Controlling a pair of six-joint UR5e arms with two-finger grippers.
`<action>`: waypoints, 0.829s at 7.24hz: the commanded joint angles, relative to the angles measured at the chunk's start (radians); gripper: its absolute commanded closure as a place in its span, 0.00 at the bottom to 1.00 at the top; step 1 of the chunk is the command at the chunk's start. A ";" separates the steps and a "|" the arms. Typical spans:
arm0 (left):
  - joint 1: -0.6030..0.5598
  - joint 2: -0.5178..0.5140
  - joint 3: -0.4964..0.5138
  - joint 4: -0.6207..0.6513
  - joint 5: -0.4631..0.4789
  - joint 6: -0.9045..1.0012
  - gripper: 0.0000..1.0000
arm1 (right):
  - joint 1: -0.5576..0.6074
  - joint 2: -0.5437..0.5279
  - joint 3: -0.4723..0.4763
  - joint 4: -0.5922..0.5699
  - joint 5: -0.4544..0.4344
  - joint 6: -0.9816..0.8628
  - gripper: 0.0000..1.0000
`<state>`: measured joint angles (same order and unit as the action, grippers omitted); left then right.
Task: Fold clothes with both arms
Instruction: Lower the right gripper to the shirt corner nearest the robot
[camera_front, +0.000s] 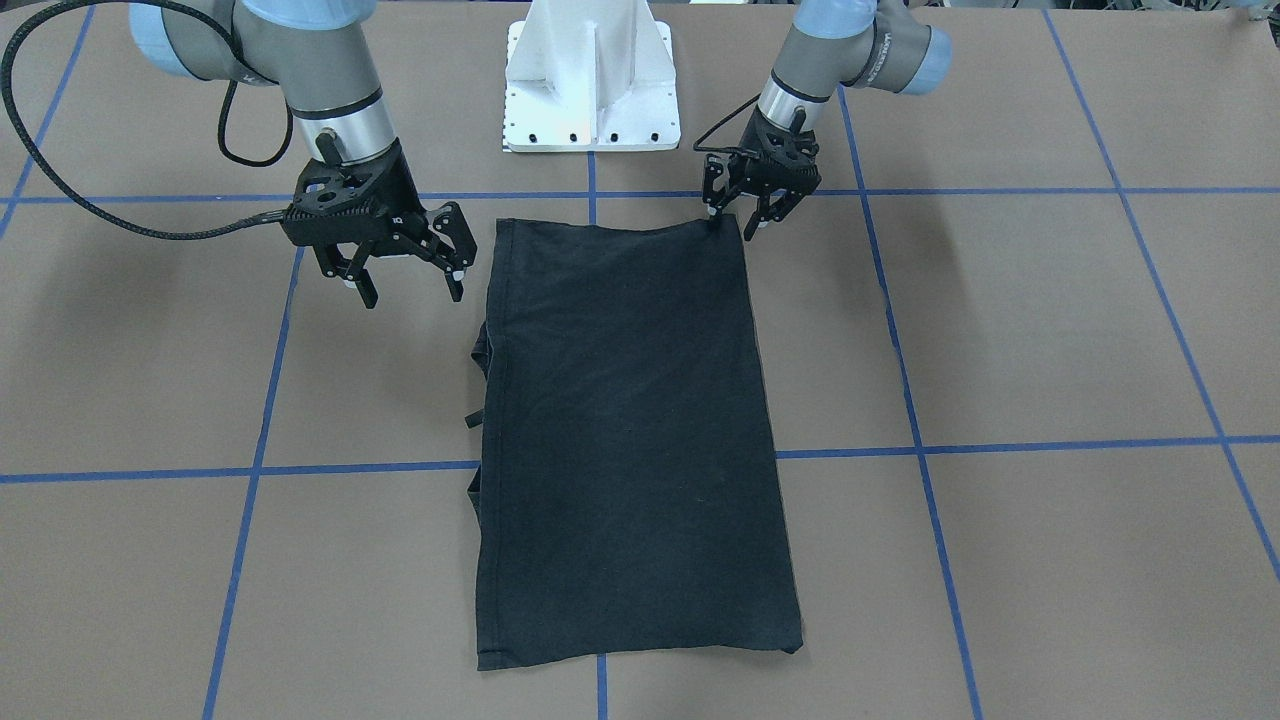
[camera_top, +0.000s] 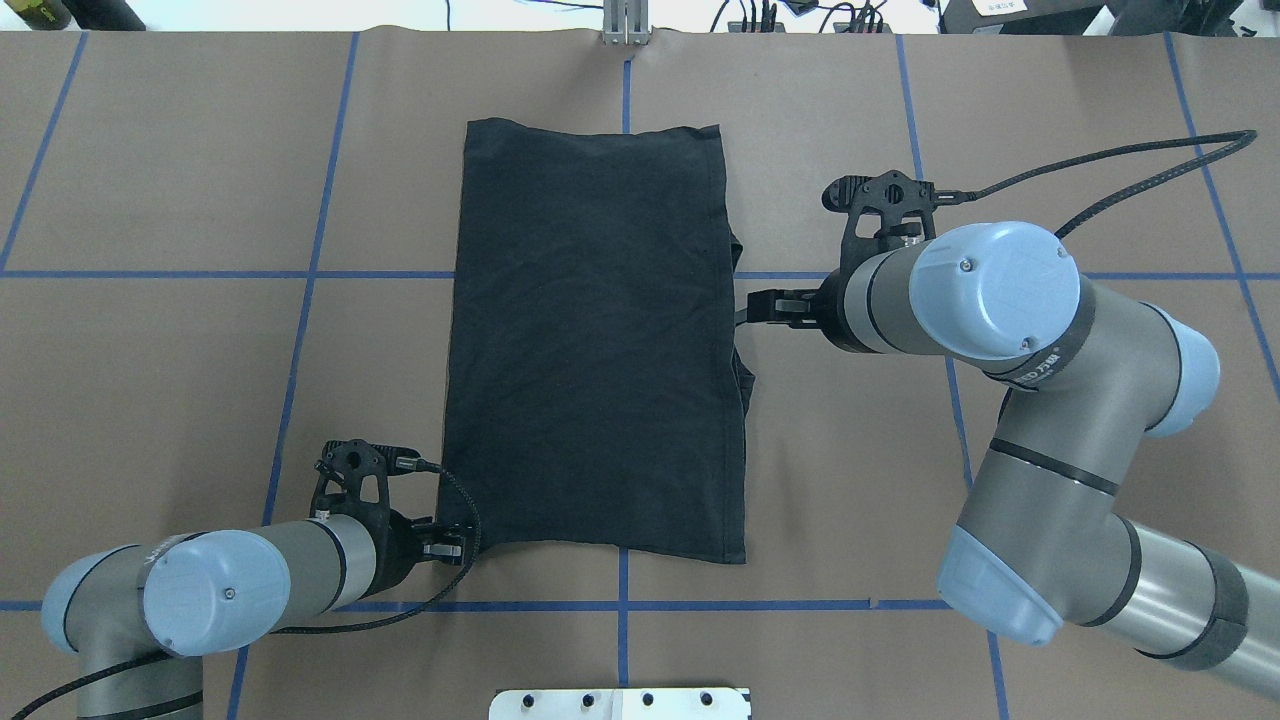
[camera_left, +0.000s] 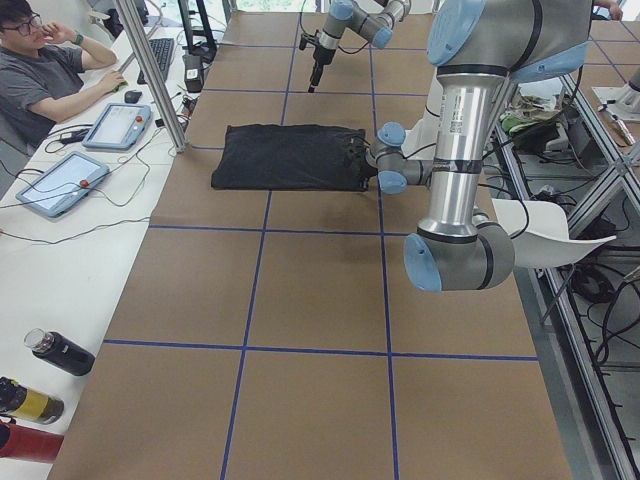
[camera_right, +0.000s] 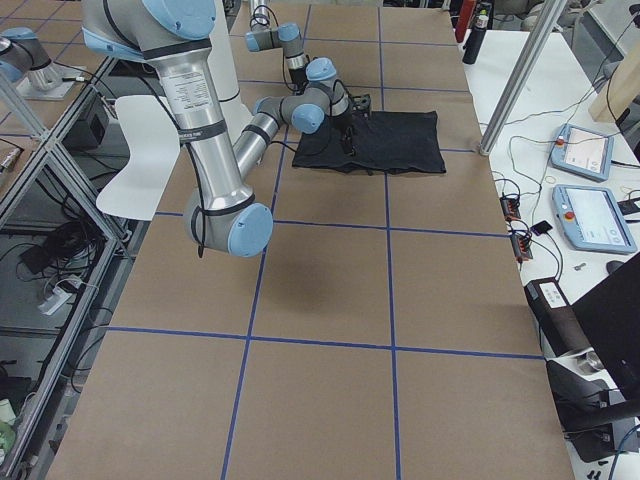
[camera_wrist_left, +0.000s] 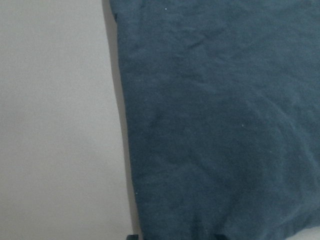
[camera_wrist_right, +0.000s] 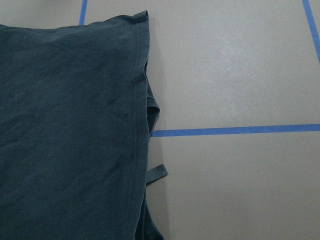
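Brown table (camera_front: 1050, 330) gridded with blue tape (camera_front: 1000, 447), white side bench (camera_left: 50, 300) with tablets (camera_left: 58, 183), bottles (camera_left: 60, 352), seated person (camera_left: 40, 75)

brown table (camera_front: 1050, 330), blue tape grid (camera_front: 350, 467); folded black t-shirt (camera_front: 630, 430) flat at centre, sleeve (camera_front: 481, 352) apparently tucked beneath.
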<state>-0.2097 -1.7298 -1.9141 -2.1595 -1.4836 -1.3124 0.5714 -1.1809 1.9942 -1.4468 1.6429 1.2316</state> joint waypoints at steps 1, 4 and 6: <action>0.003 -0.002 0.004 0.000 -0.001 -0.033 0.63 | -0.001 0.001 0.000 -0.001 0.000 0.000 0.00; 0.009 -0.002 0.003 -0.002 0.000 -0.069 1.00 | -0.001 0.001 0.002 0.000 -0.002 0.000 0.00; 0.009 -0.002 -0.011 -0.002 0.000 -0.071 1.00 | -0.011 0.003 0.002 -0.001 -0.012 0.014 0.00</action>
<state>-0.2016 -1.7314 -1.9194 -2.1612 -1.4835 -1.3791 0.5668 -1.1792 1.9955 -1.4469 1.6390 1.2370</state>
